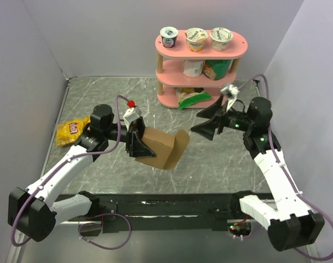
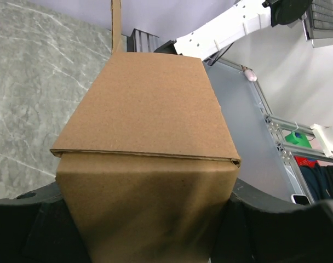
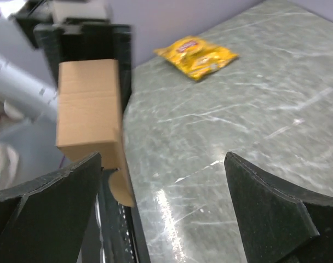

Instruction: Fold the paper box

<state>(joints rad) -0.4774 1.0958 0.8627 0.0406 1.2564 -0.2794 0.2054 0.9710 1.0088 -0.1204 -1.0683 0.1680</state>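
The paper box [image 1: 157,146] was clamped, tilted, in the left gripper [image 1: 137,144] over the table [image 1: 210,164], with 1 flap [image 1: 181,143] standing open on its right. The right gripper [image 1: 208,124] was spread wide and empty near that flap. Closing it was judged the step in hand, and an inward push was called for next.

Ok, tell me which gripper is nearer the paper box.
Left. The left gripper grips the paper box at its left end; the right gripper hangs open to the box's right, not touching it.
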